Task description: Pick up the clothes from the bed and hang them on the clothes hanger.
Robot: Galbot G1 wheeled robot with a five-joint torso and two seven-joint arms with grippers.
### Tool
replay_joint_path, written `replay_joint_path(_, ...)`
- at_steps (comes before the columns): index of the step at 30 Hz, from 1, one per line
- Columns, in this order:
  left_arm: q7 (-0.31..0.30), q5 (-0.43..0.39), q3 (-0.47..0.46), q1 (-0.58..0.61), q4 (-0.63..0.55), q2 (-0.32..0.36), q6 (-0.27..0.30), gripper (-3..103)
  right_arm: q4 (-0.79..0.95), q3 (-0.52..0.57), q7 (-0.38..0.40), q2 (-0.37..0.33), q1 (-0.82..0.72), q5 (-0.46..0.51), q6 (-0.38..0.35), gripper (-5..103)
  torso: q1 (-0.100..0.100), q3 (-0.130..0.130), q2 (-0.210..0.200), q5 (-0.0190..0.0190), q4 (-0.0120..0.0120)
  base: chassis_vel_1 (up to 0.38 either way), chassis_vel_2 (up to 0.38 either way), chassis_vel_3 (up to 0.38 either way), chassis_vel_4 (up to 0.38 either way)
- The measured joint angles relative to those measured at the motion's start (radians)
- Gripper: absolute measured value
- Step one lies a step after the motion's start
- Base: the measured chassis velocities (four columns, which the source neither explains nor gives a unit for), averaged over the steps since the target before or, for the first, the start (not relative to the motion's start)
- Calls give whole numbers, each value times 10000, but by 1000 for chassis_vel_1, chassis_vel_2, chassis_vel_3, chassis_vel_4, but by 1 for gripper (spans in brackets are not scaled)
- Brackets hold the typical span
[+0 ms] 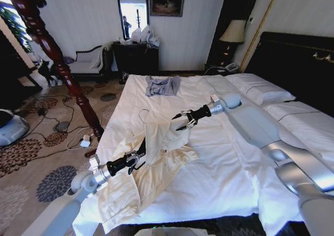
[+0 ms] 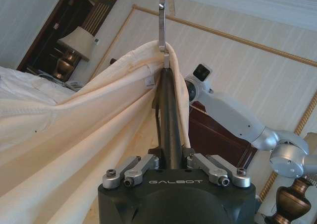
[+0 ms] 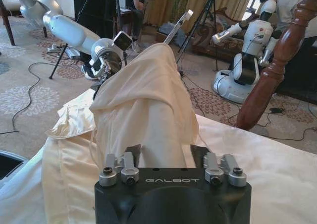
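Note:
The cream clothes lie at the near left part of the white bed, draped over the black clothes hanger. Its silvery hook sticks out past the collar. My left gripper is shut on the hanger's black bar, under the fabric. My right gripper reaches in from the right and is open at the garment's upper edge. In the right wrist view the cloth hangs right in front of it and hides its fingertips. The hook shows there too.
A small grey-blue garment lies near the bed's far end. Pillows and a black headboard are on the right. A dark wooden bedpost slants at the left, above carpet with cables. Another white robot stands beyond.

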Motion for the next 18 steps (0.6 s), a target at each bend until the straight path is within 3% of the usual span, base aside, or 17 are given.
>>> replay_joint_path(2,-1,9,1,-2,-3,-12,1,18,29,0,-16,-27,-2,-14,0,48,0,0,0,0,0,0,0,0,0)
replay_joint_path(3,-1,9,2,-4,-12,-13,0,18,54,1,-16,-43,-18,-13,3,48,0,0,0,0,0,0,0,0,0)
replay_joint_path(4,0,10,3,-9,-22,-5,2,18,87,1,-15,-60,-47,-10,11,37,0,0,0,0,0,0,0,0,0)
replay_joint_path(6,0,11,4,-14,-29,6,2,18,109,1,-14,-72,-66,-3,15,37,0,0,0,0,0,0,0,0,0)
replay_joint_path(8,-26,12,1,-31,-53,31,4,18,193,14,-16,-122,-145,51,37,27,0,0,0,0,1,0,0,0,0)
replay_joint_path(18,-101,77,7,-54,-104,31,-20,18,734,160,41,-428,-439,405,81,24,-1,0,1,0,0,0,0,0,0)
